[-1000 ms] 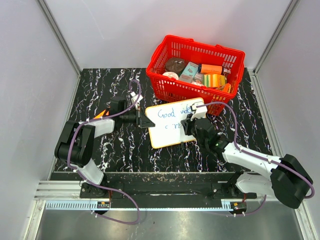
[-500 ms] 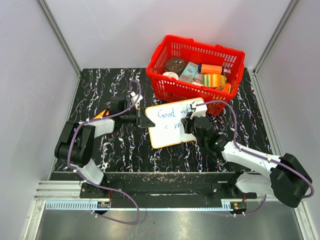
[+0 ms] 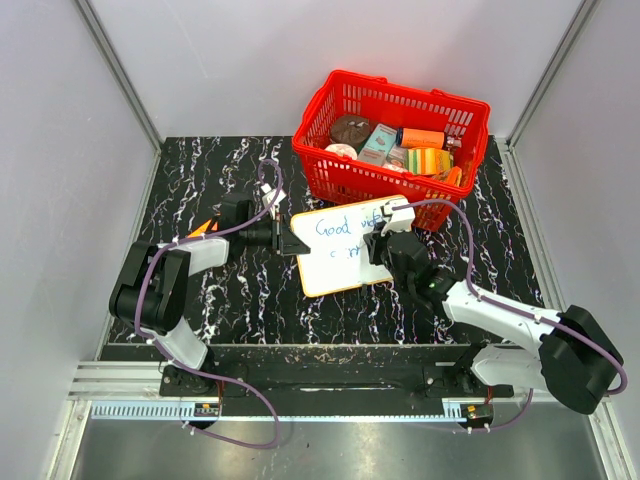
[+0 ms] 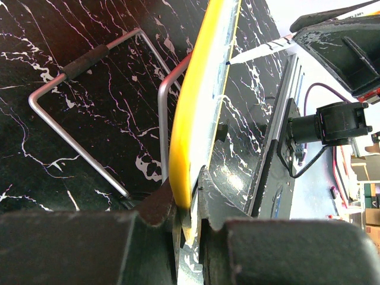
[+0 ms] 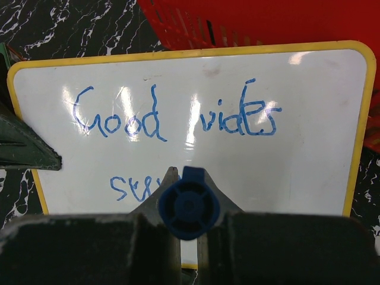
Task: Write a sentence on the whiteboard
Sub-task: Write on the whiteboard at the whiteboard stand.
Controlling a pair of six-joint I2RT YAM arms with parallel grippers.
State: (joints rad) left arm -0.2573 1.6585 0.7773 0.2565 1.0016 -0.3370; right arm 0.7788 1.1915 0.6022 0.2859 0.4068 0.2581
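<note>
The whiteboard, white with a yellow rim, stands propped on a wire stand in front of the red basket. It also shows in the right wrist view and edge-on in the left wrist view. Blue lettering reads "Good" and a second word, with a shorter second line below. My left gripper is shut on the board's left edge. My right gripper is shut on a blue marker pointed at the board's second line; its tip is at the board's surface.
A red basket with several packaged goods stands right behind the board. The tabletop is black marble-patterned, walled by grey panels on three sides. The left gripper's finger shows at the board's left edge.
My right gripper with the marker has shifted slightly left and up along the second line. The left arm and the board have not moved.
</note>
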